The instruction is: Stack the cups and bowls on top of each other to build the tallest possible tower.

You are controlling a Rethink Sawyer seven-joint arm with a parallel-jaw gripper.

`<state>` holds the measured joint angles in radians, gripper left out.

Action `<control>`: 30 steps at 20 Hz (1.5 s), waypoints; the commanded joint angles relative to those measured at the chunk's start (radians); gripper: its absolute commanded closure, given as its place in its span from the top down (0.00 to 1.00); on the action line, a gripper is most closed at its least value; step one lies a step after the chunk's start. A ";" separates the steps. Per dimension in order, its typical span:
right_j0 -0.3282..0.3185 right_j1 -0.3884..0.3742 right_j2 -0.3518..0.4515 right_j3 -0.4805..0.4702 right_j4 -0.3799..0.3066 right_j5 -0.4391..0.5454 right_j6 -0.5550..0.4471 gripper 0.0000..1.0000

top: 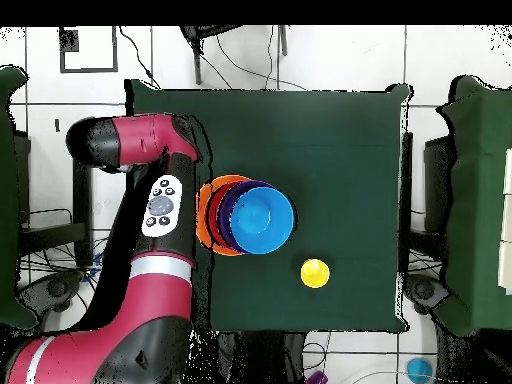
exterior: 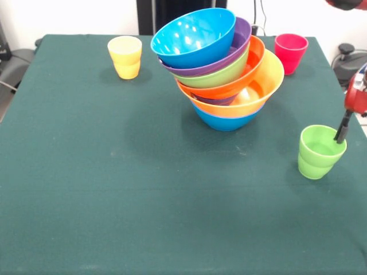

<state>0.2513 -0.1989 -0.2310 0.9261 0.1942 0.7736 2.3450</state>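
The tower [exterior: 221,74] leans left at the table's far middle. Its bowls nest from a blue one [exterior: 226,121] at the bottom through yellow-orange [exterior: 269,80], orange-red, lime green and purple to a tilted blue bowl [exterior: 195,37] on top. It also shows in the overhead view [top: 250,216]. The yellow cup [exterior: 125,56] [top: 315,272] stands far left, the red-pink cup [exterior: 290,52] far right. The light green cup [exterior: 319,151] stands upright at the right edge. My gripper [exterior: 342,135] comes in from the right and its black tip dips inside that cup's far rim.
The green cloth table [exterior: 114,189] ends just right of the green cup. In the overhead view my red arm [top: 160,260] lies over the table's left side and hides the green and red-pink cups. Chairs and cables stand around the table.
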 commanded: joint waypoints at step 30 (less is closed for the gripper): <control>0.007 0.069 0.055 0.207 0.006 -0.221 0.161 0.00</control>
<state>0.2520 -0.1424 -0.2360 1.0434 0.1978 0.6420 2.3450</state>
